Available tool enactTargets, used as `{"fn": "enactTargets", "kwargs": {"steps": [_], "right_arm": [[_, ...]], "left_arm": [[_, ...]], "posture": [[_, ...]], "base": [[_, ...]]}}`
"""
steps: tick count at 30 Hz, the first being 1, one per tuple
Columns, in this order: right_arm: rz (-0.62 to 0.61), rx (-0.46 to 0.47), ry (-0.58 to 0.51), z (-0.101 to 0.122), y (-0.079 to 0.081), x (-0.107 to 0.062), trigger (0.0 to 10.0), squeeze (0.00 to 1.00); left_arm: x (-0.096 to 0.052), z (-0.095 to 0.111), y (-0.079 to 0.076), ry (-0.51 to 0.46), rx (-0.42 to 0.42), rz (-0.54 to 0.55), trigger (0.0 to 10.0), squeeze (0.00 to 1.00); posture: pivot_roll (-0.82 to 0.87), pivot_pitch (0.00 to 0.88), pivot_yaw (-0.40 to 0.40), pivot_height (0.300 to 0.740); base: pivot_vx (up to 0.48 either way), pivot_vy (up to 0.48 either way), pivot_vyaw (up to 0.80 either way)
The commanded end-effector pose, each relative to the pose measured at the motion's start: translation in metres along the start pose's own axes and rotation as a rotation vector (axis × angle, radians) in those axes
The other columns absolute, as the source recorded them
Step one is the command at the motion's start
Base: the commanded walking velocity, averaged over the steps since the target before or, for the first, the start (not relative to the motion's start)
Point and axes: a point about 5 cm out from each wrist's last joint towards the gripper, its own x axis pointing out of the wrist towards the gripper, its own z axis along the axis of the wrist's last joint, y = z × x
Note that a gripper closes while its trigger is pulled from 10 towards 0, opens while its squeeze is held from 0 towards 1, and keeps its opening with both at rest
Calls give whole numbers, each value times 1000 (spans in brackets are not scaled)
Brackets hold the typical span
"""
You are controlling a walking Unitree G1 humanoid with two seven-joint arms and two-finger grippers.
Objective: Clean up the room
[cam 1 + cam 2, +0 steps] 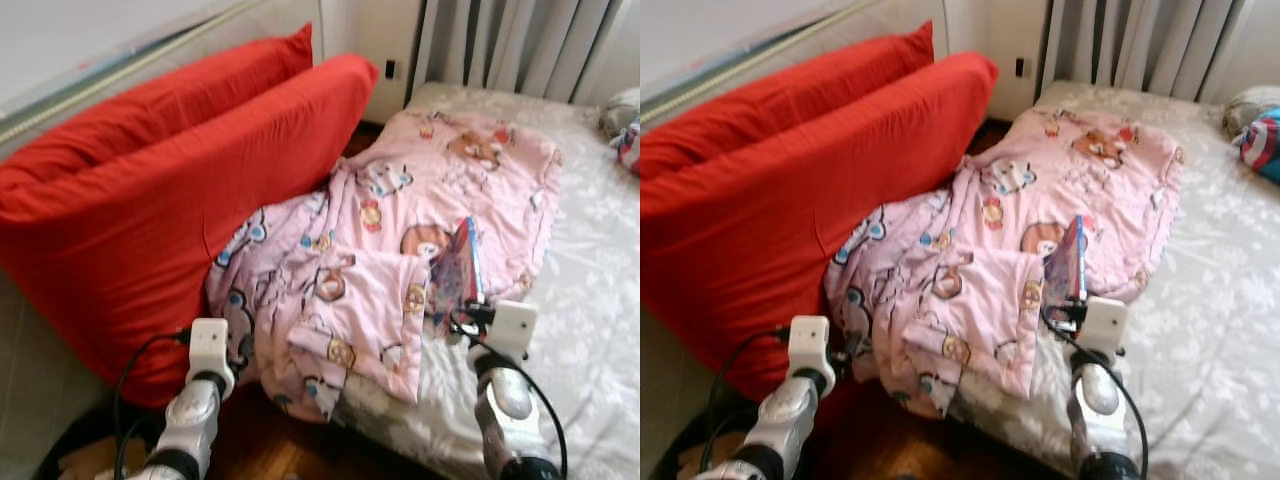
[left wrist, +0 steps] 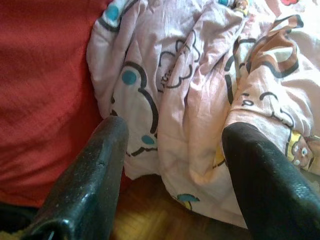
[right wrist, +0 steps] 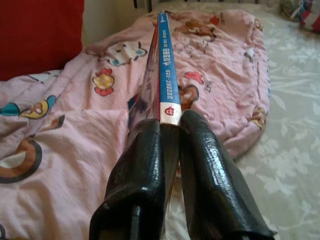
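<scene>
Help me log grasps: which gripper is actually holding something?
The right gripper, shut on a thin book above the pink blanket; the left gripper is open.

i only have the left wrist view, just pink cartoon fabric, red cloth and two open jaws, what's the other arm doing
Observer: The right gripper is shut on a thin book with a blue spine, held on edge above the pink cartoon-print quilt.
Operator: where does the quilt lie
Observer: On a bed with a pale floral sheet, one corner spilling over the edge toward the wooden floor.
Operator: and the red cloth
Observer: It is two large red cushions leaning beside the bed, against the quilt.
</scene>
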Motion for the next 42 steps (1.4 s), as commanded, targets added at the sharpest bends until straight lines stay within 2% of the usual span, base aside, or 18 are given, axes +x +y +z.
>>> {"fn": "enactTargets", "kwargs": {"steps": [1, 11, 17, 24, 31, 42], "right_arm": [[24, 13, -46, 9, 4, 5, 10000, 0], [120, -73, -29, 20, 10, 16, 10000, 0], [108, -73, -31, 28, 14, 25, 10000, 0], [51, -51, -1, 28, 10, 28, 10000, 0], [49, -52, -9, 31, 9, 30, 10000, 0], [63, -63, -14, 35, 13, 33, 10000, 0]], "left_arm": [[-4, -9, 8, 48, -29, 35, 10000, 0], [3, 1, 5, 32, -63, 43, 10000, 0], [9, 12, 1, 11, -48, 24, 10000, 0], [15, 23, -2, -6, -43, 14, 10000, 0], [16, 24, -3, -3, -52, 14, 10000, 0], [19, 30, -5, -14, -68, 15, 10000, 0]], "posture": [[19, 0, 59, 740], [7, 0, 57, 740], [-2, 0, 73, 740], [-2, 0, 75, 740], [-3, 0, 65, 740], [1, 0, 47, 740]], "base": [[0, 0, 0], [0, 0, 0], [0, 0, 0], [0, -297, 0], [0, -303, -579], [0, -301, 0]]}}
